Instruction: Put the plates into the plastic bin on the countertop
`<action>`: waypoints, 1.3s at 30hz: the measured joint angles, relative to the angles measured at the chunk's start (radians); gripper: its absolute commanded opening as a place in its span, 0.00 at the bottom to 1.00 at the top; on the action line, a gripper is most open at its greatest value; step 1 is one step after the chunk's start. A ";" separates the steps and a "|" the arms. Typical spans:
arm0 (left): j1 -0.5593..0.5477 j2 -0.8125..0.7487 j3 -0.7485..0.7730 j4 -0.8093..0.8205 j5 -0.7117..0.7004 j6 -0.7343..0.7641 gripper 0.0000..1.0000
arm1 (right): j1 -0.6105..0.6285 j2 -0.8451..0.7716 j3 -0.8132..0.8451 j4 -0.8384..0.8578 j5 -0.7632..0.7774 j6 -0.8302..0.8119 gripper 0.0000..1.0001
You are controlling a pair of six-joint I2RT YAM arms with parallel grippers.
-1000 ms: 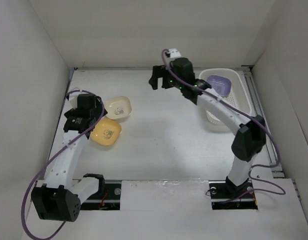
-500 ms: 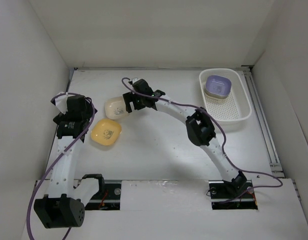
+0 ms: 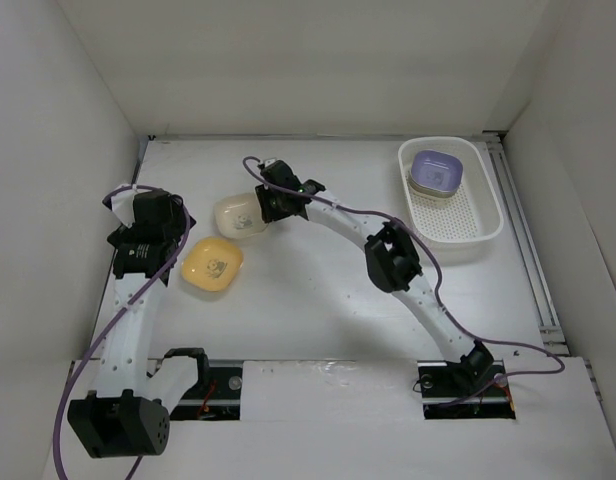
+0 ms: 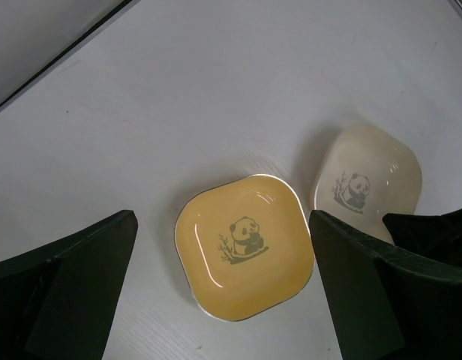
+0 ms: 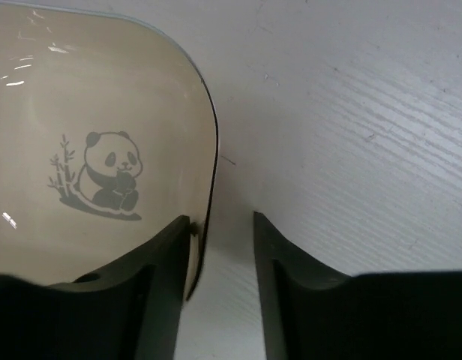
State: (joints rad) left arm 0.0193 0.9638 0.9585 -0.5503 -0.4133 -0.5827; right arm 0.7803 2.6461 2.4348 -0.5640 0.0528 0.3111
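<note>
A cream plate (image 3: 236, 216) (image 5: 88, 112) with a panda picture lies on the countertop (image 3: 318, 270). My right gripper (image 3: 264, 204) (image 5: 221, 225) is down at its right rim, jaws astride the edge: one finger inside the dish against the rim, the other outside with a gap left. Just in front of it lies a yellow-orange plate (image 3: 212, 265) (image 4: 244, 244). My left gripper (image 3: 153, 232) (image 4: 222, 225) hovers wide open to the left of it, holding nothing. The plastic bin (image 3: 484, 228) stands at the back right, a purple plate (image 3: 436, 170) on top of a stack inside it.
White walls close in the countertop on the left, back and right. A dark seam (image 4: 58, 52) runs where the left wall meets the surface. Purple cables (image 3: 338, 205) trail along both arms. The right arm stretches across the middle of the surface.
The right arm swung from near the bin over to the cream plate and came down at its rim, and its jaws have narrowed. The left gripper drew back to the left off the plates.
</note>
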 measured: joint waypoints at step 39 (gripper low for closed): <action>0.000 -0.049 0.000 0.024 0.074 0.029 1.00 | -0.889 -0.702 -0.828 0.119 0.041 0.063 0.00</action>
State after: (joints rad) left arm 0.0193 0.9150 0.9581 -0.5262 -0.3397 -0.5541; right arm -0.1089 1.9438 1.6070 -0.4446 0.0937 0.3744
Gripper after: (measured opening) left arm 0.993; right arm 0.037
